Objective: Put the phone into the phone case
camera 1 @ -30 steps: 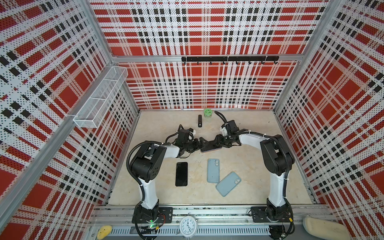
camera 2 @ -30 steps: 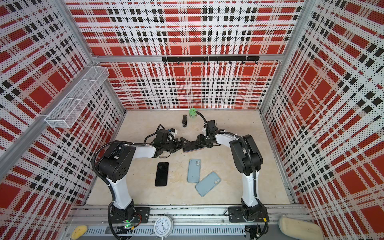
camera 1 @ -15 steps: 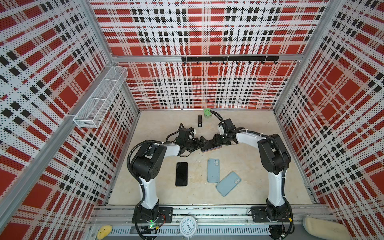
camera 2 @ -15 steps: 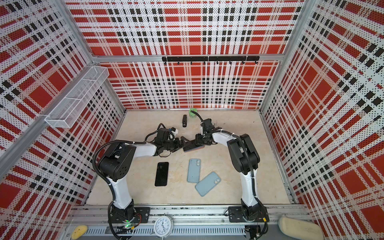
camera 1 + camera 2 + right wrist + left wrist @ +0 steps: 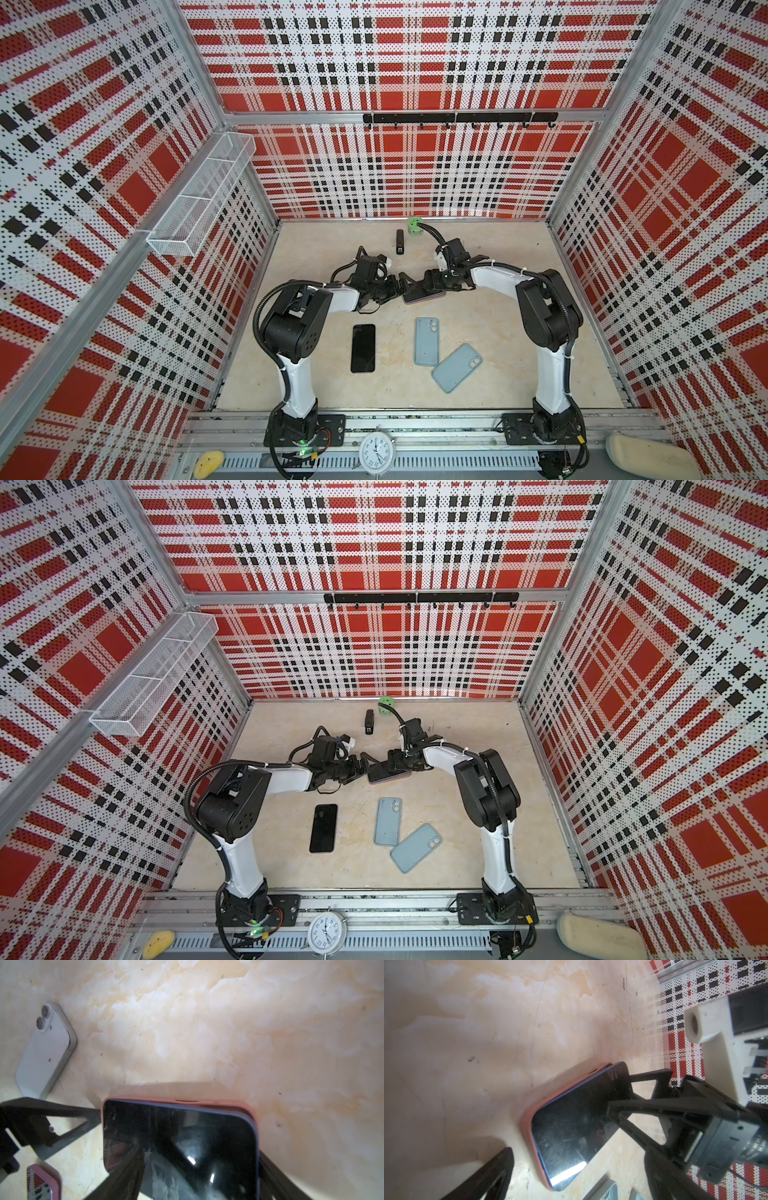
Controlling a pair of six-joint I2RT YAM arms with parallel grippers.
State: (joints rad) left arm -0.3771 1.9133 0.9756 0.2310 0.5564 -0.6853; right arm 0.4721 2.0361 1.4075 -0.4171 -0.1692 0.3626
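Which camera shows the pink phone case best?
The left wrist view: the pink case is close up, rim visible along one long side and round a corner of the phone. The right wrist view shows a thin rim. Both top views show a tiny sliver by the right jaws.

Turned the right arm (image 5: pixel 496 277) slightly at the wrist, keeping its elbow nearly in place. Spread the right jaws wider over the end of the phone (image 5: pixel 571 1130) resting on the pink phone case (image 5: pixel 528 1120).
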